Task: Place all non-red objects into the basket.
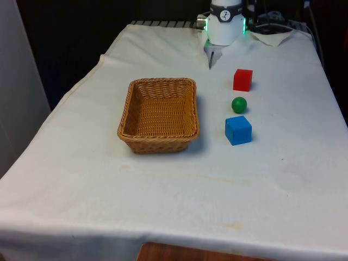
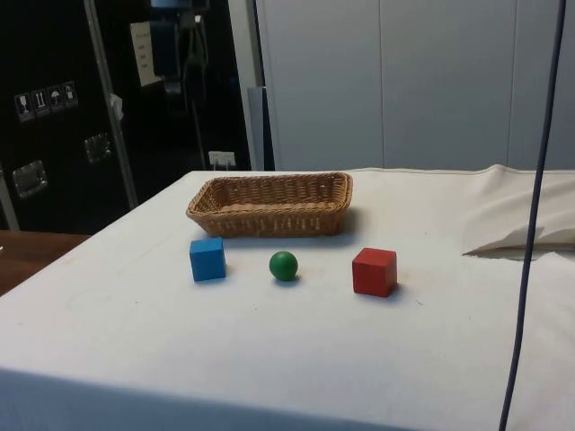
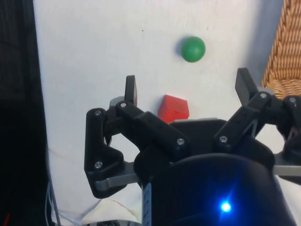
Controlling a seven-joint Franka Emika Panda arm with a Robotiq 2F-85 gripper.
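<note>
Blue cube | green ball | wicker basket empty

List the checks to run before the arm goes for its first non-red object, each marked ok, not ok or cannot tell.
1. Fingers apart and holding nothing: ok. In the wrist view the gripper is open, nothing between its fingers.
2. Basket ready to receive: ok. It sits upright on the cloth with nothing in it.
3. Targets reachable from above: ok. The green ball and blue cube lie apart, nothing stacked on them.
4. Red cube out of the way: cannot tell. It lies nearest the gripper, in line with the ball and blue cube.
5. Ball at rest: cannot tell from one moment.
</note>
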